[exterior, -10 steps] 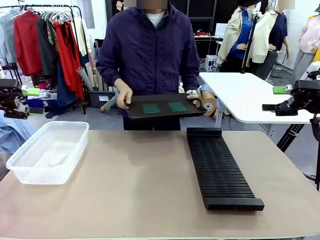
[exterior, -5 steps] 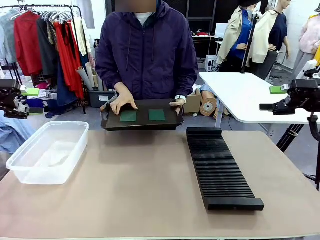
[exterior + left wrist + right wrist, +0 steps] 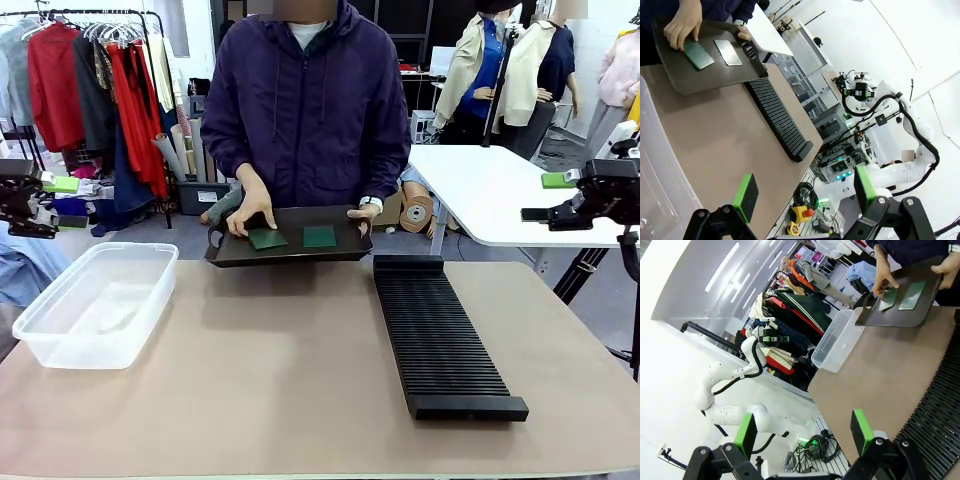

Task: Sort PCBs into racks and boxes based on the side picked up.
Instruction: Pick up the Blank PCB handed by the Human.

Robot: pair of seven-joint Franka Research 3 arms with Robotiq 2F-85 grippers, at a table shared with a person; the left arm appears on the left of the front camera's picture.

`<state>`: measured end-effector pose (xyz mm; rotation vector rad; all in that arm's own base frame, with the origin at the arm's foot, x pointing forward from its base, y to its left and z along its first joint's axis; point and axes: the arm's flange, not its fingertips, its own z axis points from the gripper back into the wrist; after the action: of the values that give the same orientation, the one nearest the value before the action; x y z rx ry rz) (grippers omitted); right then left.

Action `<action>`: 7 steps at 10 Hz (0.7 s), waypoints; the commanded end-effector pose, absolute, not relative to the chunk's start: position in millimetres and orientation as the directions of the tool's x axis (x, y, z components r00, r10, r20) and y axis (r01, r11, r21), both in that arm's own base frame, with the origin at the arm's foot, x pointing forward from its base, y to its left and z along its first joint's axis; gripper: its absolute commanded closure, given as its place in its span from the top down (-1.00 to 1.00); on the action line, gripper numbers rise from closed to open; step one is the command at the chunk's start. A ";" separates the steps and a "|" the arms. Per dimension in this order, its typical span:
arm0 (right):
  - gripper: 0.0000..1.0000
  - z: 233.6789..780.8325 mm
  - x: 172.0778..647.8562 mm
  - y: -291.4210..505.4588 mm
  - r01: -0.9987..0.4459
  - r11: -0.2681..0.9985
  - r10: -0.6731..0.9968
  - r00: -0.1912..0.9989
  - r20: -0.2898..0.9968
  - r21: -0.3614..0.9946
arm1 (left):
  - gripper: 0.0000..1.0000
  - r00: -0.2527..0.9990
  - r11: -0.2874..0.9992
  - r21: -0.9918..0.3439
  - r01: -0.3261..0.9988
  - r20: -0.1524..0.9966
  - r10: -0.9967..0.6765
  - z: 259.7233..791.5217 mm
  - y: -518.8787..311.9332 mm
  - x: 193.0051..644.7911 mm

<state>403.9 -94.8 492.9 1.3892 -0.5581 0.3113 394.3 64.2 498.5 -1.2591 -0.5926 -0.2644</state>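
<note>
On the far left, the left arm's fingers [image 3: 62, 184] hang in the air off the side of the bench [image 3: 250, 400]. They are wide apart, with nothing between them.

Just inside them sits the clear box [image 3: 75, 352], on the left part of the bench. It looks empty.

Next comes the black tray [image 3: 290, 257], a bit left of the middle, at the far edge of the bench. A person holds it with one hand. I cannot tell if it sits on the bench or just above it. Two green PCBs lie flat on it, side by side but apart. One PCB [image 3: 267, 238] is under the person's hand [image 3: 250, 210] on the robot's left. The other PCB [image 3: 319, 236] lies bare, and the other hand [image 3: 362, 213] grips the tray's edge near it. In the wrist views the boards look longer than wide, and I think their long sides point from the robot to the person.

Right of the tray lies the long black rack [image 3: 440, 340], running from the far edge toward the robot. Its slots look empty.

On the far right, the right arm's fingers [image 3: 558, 180] hang high off the side, wide apart and holding nothing.

Both arms are well away from the boards. The tray lies forward and inward from each. The left arm looks a little nearer.
</note>
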 end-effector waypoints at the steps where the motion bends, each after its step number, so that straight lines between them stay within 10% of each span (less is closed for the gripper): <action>1: 1.00 492.7 402.5 -94.0 -0.526 0.163 -0.117 0.830 0.545 0.835 | 1.00 0.824 0.302 -0.815 0.494 0.550 0.136 499.5 64.0 393.8; 7: 1.00 492.7 402.5 -94.0 -0.526 0.163 -0.117 0.830 0.545 0.835 | 1.00 0.824 0.302 -0.815 0.494 0.550 0.136 499.5 64.0 393.8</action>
<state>403.9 -94.7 492.9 1.3892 -0.5580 0.3113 394.3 64.2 498.5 -1.2590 -0.5926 -0.2643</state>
